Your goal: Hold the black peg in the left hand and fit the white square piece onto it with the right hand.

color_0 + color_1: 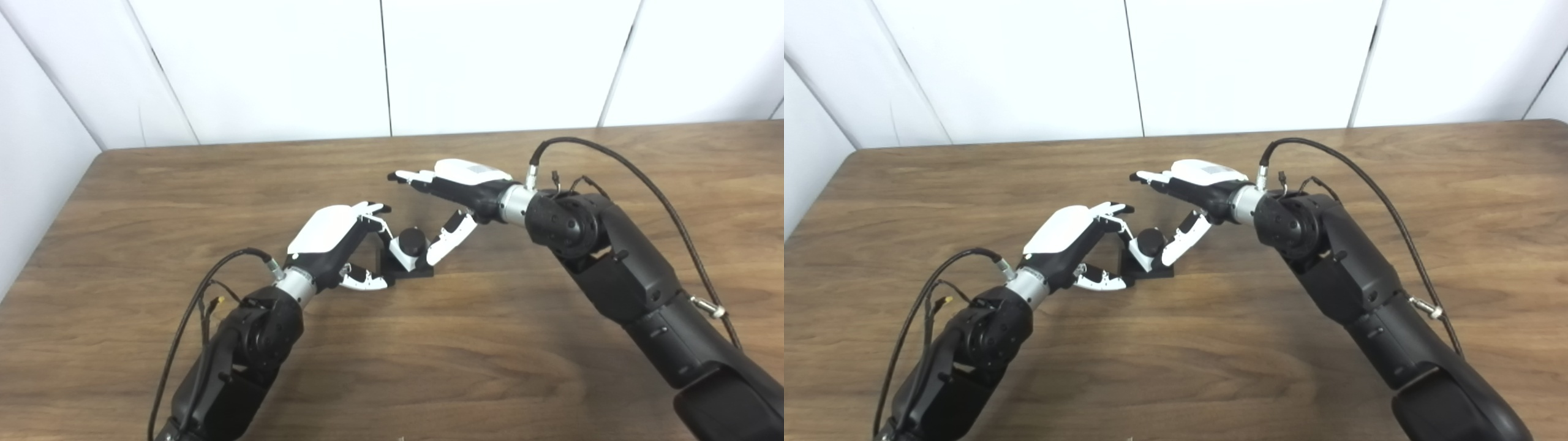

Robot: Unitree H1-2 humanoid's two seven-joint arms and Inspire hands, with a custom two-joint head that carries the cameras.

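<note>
— Wooden table (pixel 184 202) is carrying everything, and near its middle the black peg (pixel 412 240) is sitting on its flat black base (pixel 409 270). Are you seeing the white square piece (pixel 401 252) too?

— Yes, it is sitting around the peg already, tilted, with the round black top showing above it. The base is lying on the table surface.

— What is the left hand (pixel 334 244) doing?

— It is reaching in from the lower left, palm down. Its fingers (pixel 375 211) are curling over the left side of the black base, and its thumb (pixel 364 280) is lying low just beside the base's near left corner. It is looking like a pinch on the base, though the exact contact is hidden behind the fingers.

— And the right hand (pixel 1200 190)?

— It is coming in from the right, hovering above and behind the peg. Its fingers (pixel 1151 177) are pointing left, stretched out and lying together in the air, touching nothing. Its thumb (pixel 1179 242) is angling down and is touching, or nearly touching, the right side of the white piece. It is gripping nothing.

— Anything else?

— White wall panels (pixel 490 61) are standing behind the table.
</note>
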